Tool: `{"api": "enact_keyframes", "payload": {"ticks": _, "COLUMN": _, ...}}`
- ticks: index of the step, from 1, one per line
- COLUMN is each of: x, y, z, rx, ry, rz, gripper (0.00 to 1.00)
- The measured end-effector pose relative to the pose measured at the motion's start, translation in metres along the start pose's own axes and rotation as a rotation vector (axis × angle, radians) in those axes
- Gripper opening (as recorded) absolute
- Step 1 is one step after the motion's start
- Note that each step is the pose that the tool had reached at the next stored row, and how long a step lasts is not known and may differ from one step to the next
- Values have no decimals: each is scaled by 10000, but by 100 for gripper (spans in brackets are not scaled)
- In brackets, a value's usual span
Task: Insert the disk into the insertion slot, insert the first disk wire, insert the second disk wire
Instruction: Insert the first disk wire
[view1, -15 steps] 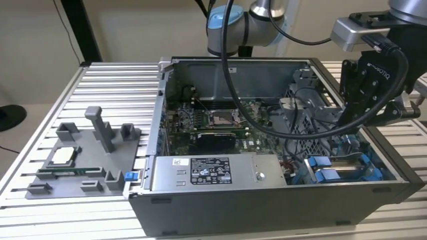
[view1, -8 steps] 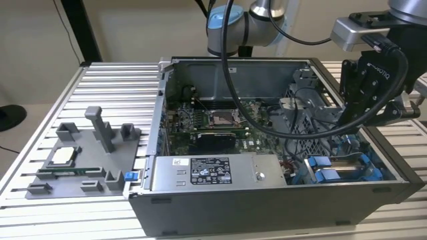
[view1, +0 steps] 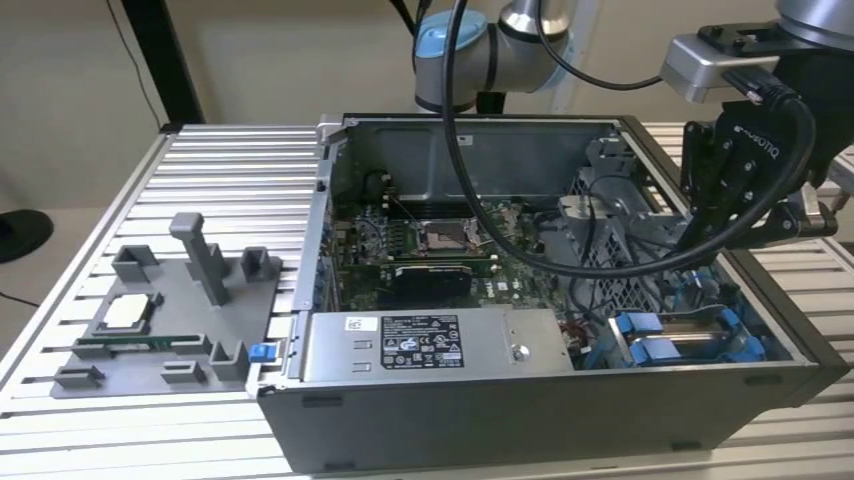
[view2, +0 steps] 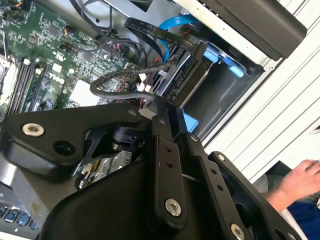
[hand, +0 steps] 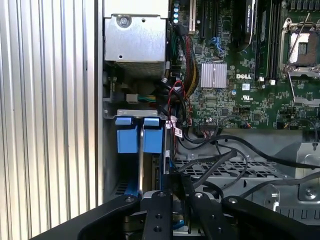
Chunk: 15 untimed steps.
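Observation:
The disk (view2: 196, 79) lies inside the insertion slot (view2: 227, 102) of the open computer case, and its blue carrier (view2: 220, 56) shows at the bay's mouth. In the first wrist view its blue tabs (hand: 128, 135) sit at the slot's end. My black gripper (view2: 159, 111) hangs just over that bay, with its fingers drawn together on a black disk wire (hand: 181, 186). A blue wire (view2: 172, 24) curves toward the disk's end. In the exterior view the gripper (view1: 703, 240) reaches down into the case's right side, above the blue-trimmed slot (view1: 674, 335).
The motherboard (view1: 427, 245) fills the case floor, with the grey power supply box (view1: 414, 345) at the front. Loose black cables (hand: 235, 150) cross a perforated cage (hand: 225, 170). A grey parts fixture (view1: 167, 320) stands at the exterior view's left. A person's hand (view2: 300, 175) rests beside the case.

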<state>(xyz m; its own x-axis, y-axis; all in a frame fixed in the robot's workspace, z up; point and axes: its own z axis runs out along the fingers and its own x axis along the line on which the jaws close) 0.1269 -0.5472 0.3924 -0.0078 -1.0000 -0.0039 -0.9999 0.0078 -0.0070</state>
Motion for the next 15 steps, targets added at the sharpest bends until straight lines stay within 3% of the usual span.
{"api": "enact_keyframes", "payload": {"ticks": 10, "x": -1, "y": -1, "z": -1, "rx": 0, "ry": 1, "rz": 0, "gripper": 0}}
{"api": "enact_keyframes", "payload": {"ticks": 15, "x": 3, "y": -62, "z": 0, "rx": -1, "ry": 1, "rz": 0, "gripper": 0}}
